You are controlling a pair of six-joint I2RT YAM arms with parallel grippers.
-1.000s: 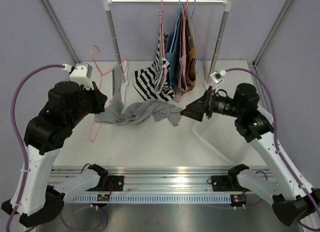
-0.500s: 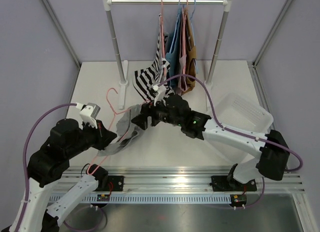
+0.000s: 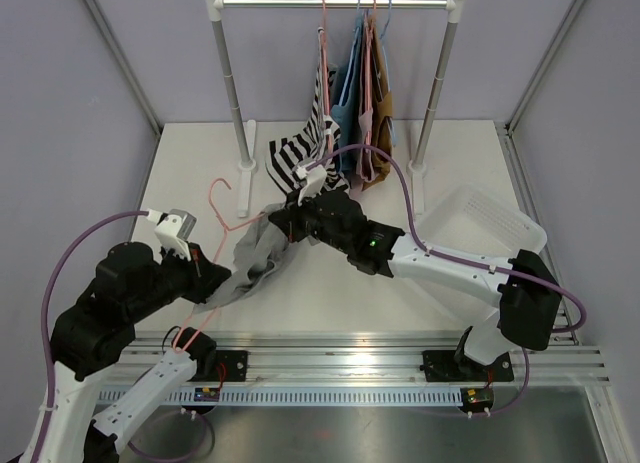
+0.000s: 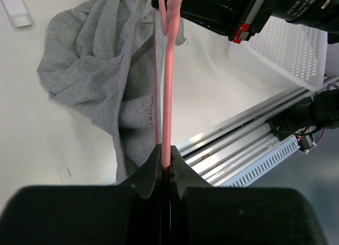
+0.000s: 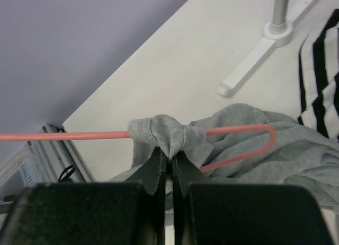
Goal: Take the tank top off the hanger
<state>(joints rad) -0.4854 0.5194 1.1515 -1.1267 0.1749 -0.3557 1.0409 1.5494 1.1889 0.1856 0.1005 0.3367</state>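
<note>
**Right gripper** [image 5: 169, 156]: jaws pinched narrow on a wad of grey strap fabric, bunched around the wire close to the bent shoulder end of the hanger.

**Left gripper** [image 4: 167, 161]: clamped shut on the lower wire of the hanger, which runs straight away from the fingers.

**Hanger** [image 3: 222, 221]: pink wire, off the rack, slanted between the two grippers above the desk [image 3: 190, 163], with its hook pointing toward the far side.

**Tank top** [image 3: 255, 258]: grey. It is gathered in a heap against the hanger and trails onto the desk. One strap is still looped over the wire.

**Change:**
- A second ago the right arm stood out by the basket [image 3: 495, 218] and the shirt was stretched between the arms.
- It now reaches across the centre of the desk.
- The left arm has drawn back toward the near edge.
- In the last half-second the fabric has bunched higher against the wire.

**Bearing on the task:** removal is judged to be under way but not finished. The pinched strap looks like the last hold, and it likely needs to slide past the bend.

**Surroundings:** rack [image 3: 335, 2] with other garments at the far edge.
</note>
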